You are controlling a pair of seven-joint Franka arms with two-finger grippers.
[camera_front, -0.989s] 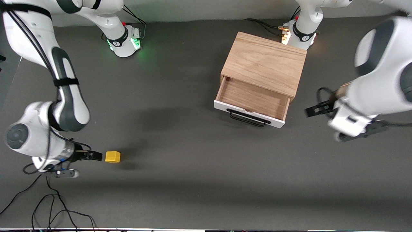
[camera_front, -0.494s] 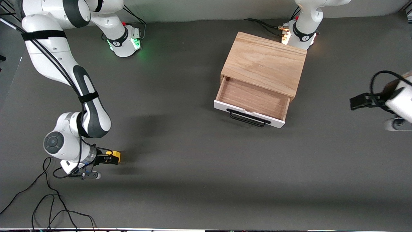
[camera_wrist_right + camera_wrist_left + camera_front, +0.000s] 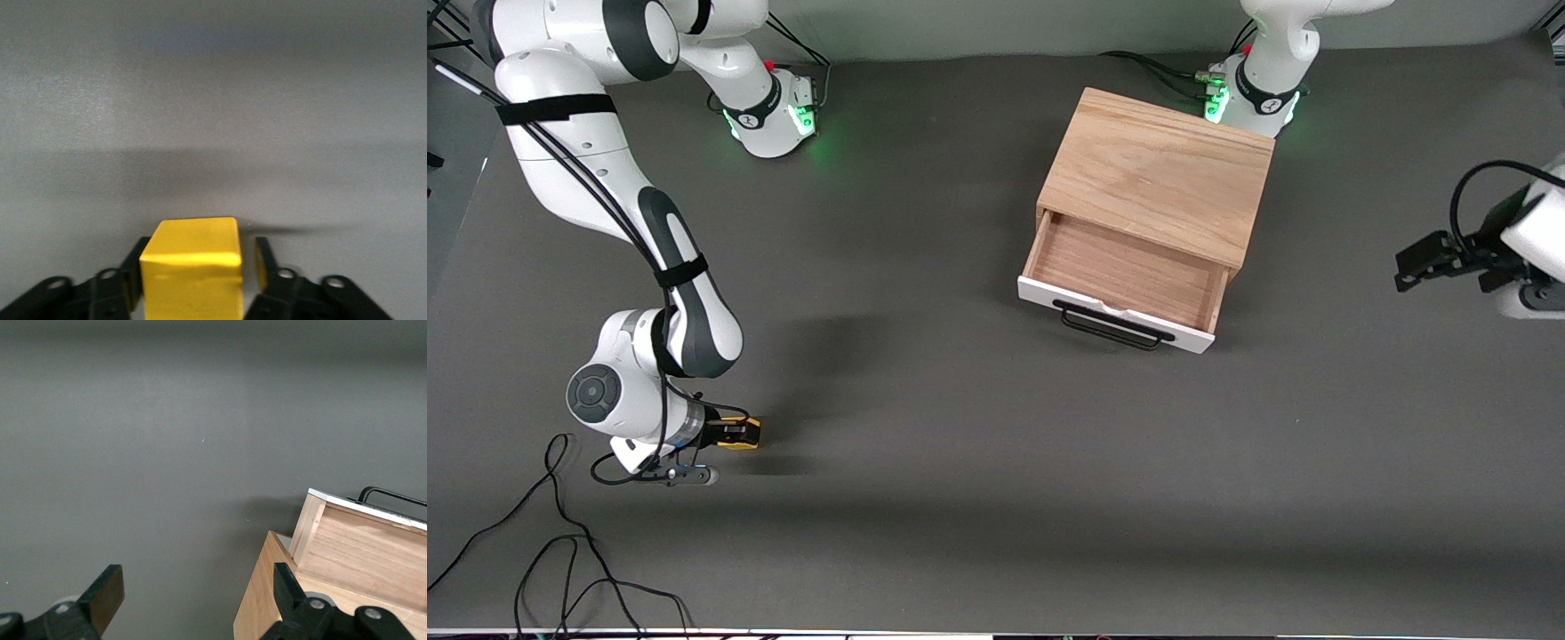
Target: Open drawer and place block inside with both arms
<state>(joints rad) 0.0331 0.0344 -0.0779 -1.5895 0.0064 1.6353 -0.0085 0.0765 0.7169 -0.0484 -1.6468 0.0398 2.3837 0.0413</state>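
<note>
The yellow block (image 3: 754, 431) rests on the table toward the right arm's end, much nearer the front camera than the box. My right gripper (image 3: 738, 433) straddles it low on the table. In the right wrist view the block (image 3: 192, 243) fills the space between the fingers of the right gripper (image 3: 198, 267); one pad touches it and a slim gap shows at the other. The drawer (image 3: 1129, 271) stands pulled out of the wooden box (image 3: 1160, 173), its inside bare, with the black handle (image 3: 1113, 324) facing the front camera. My left gripper (image 3: 1416, 267) hangs open toward the left arm's end, beside the box (image 3: 267, 600).
Loose black cables (image 3: 560, 551) lie on the table near the right arm's wrist. The arm bases (image 3: 774, 116) (image 3: 1258, 93) stand along the table's back edge, one right beside the box. Dark table mat lies between block and drawer.
The right gripper came down around the block and its fingers narrowed onto it. The left arm swung away from the drawer toward its own end of the table.
</note>
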